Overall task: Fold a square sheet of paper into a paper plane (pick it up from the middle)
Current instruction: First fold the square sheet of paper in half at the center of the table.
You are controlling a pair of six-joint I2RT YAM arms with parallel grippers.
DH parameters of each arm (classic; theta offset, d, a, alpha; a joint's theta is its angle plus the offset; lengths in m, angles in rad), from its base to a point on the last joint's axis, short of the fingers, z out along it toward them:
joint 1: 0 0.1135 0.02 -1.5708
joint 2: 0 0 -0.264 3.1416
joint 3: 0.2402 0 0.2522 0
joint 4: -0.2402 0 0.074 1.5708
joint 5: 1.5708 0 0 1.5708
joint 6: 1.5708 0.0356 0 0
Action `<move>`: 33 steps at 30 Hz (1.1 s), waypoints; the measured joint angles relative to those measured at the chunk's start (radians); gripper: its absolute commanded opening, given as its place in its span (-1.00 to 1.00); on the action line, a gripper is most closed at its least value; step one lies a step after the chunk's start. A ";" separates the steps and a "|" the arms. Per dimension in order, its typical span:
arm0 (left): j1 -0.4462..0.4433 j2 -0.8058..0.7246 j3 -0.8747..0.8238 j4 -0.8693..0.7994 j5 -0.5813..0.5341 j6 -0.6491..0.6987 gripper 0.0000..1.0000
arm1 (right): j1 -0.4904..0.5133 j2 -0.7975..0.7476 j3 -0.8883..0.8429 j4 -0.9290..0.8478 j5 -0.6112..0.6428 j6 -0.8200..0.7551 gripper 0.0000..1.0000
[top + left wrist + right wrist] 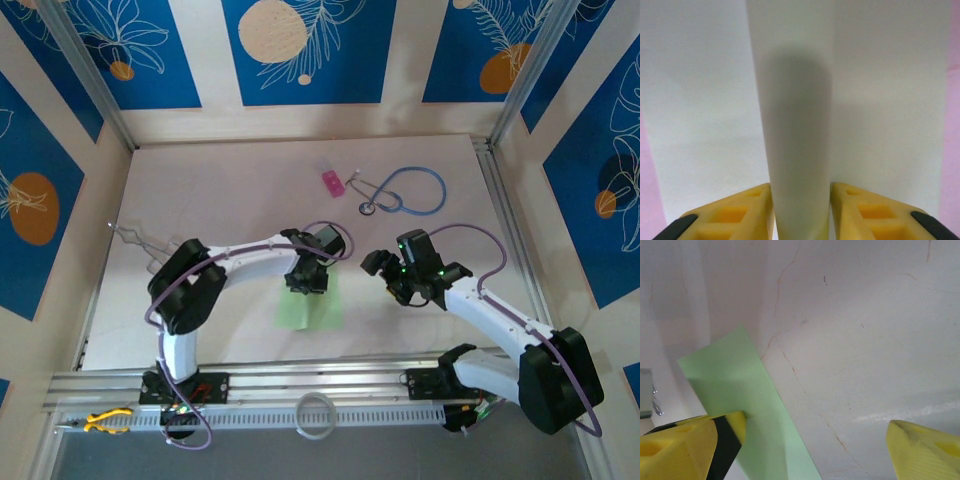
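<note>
The light-green square sheet of paper (314, 306) lies on the table just in front of the arms, near the middle. My left gripper (305, 281) points down onto its far part. In the left wrist view a raised ridge of the sheet (800, 145) stands between the yellow fingertips (752, 210), which press on it from both sides; my left gripper (801, 212) is shut on this fold. My right gripper (384, 268) hovers to the right of the sheet. In its wrist view the right gripper (817, 435) stands wide open over bare table, the sheet's edge (740, 390) by its left finger.
A small pink block (331, 183) and a blue stethoscope (405, 190) lie at the back of the table. Metal tongs (135, 238) rest at the left edge. A white ring (316, 415) and a yellow tool (105, 422) sit on the front rail.
</note>
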 measured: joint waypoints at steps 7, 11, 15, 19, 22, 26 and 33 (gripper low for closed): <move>0.002 -0.092 -0.015 0.049 0.004 0.005 -0.32 | -0.003 -0.007 0.000 -0.016 0.004 -0.001 0.76; 0.022 -0.124 -0.027 0.102 0.075 0.016 -0.30 | -0.034 -0.037 0.000 -0.024 -0.003 -0.023 0.76; 0.070 -0.192 -0.088 0.231 0.216 0.007 -0.27 | -0.095 -0.076 0.000 -0.003 -0.053 -0.085 0.76; 0.143 -0.251 -0.197 0.441 0.378 -0.057 -0.25 | -0.126 -0.103 0.000 0.038 -0.112 -0.135 0.74; 0.194 -0.257 -0.304 0.637 0.494 -0.142 -0.25 | -0.138 -0.113 -0.002 0.092 -0.171 -0.150 0.70; 0.233 -0.227 -0.408 0.837 0.602 -0.244 -0.24 | -0.145 -0.111 -0.021 0.177 -0.249 -0.155 0.64; 0.241 -0.171 -0.446 0.920 0.648 -0.270 -0.22 | -0.132 -0.024 -0.023 0.233 -0.345 -0.171 0.57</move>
